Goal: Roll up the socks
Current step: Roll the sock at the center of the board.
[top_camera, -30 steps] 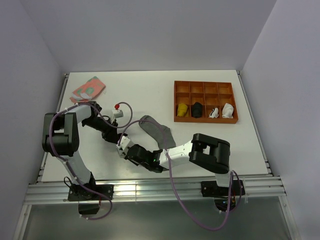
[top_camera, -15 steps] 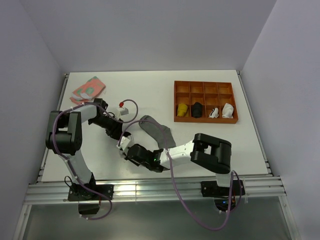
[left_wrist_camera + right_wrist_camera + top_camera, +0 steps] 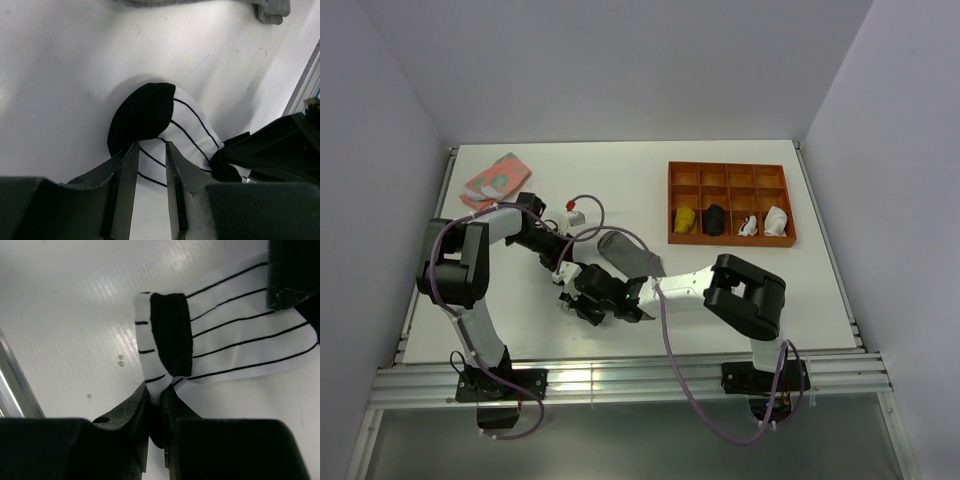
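The striped sock (image 3: pixel 192 132) lies flat on the white table, its black toe (image 3: pixel 142 117) toward my left gripper. My left gripper (image 3: pixel 151 146) is open, its two fingers astride the sock just behind the toe. My right gripper (image 3: pixel 156 392) is shut on the sock's white edge beside the black cuff (image 3: pixel 172 332). In the top view both grippers meet at the table's front left, one behind the other, and hide most of that sock. The grey sock (image 3: pixel 632 254) lies just right of them, partly under my right arm.
An orange compartment tray (image 3: pixel 730 178) stands at the back right with a yellow bundle (image 3: pixel 688 220), a black bundle (image 3: pixel 714 218) and two white ones. A pink and green patterned cloth (image 3: pixel 496 177) lies at the back left. The table's front rail runs close below the grippers.
My left arm has swung right to the striped sock. My right gripper has stayed nearly in place with the sock's edge in it.
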Controlling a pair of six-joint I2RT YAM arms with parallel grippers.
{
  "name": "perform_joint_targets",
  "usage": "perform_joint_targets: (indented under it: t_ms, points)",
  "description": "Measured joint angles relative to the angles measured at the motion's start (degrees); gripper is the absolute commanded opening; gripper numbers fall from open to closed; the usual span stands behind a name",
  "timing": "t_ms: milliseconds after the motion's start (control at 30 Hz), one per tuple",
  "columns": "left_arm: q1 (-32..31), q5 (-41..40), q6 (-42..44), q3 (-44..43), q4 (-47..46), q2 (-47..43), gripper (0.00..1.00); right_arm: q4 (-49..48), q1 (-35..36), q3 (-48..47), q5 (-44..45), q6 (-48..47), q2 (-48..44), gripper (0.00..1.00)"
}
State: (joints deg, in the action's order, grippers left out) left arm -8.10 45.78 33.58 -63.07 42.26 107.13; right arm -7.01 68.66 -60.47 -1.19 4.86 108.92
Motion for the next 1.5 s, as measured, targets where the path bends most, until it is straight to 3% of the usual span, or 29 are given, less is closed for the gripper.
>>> perform_joint_targets:
  t_ms: [367,567,967,1233,1500]
  points:
    - [-0.7,2.0,-0.2,-2.6,-3.4,0.4,0.4,12.8,-8.0,-10.8,-16.5,3.7,5.2,0.0]
    - [-0.3,2.5,-4.0,-1.7,-8.9,-0.7,0.44,16.7,-9.7,-13.6,-21.2,4.5,6.9,0.0]
    - [11.0,2.8,-11.5,0.0,-18.1,-8.3,0.48,22.5,-12.5,-18.8,-28.3,6.9,10.8,0.01]
    - [14.4,3.1,-1.5,5.4,-14.9,-15.9,0.49,32.2,-14.4,-27.4,-33.0,7.4,15.9,0.02]
    - [13.5,4.2,18.3,10.8,-4.5,-28.0,0.58,38.8,-18.1,-32.5,-38.4,7.4,19.8,0.04]
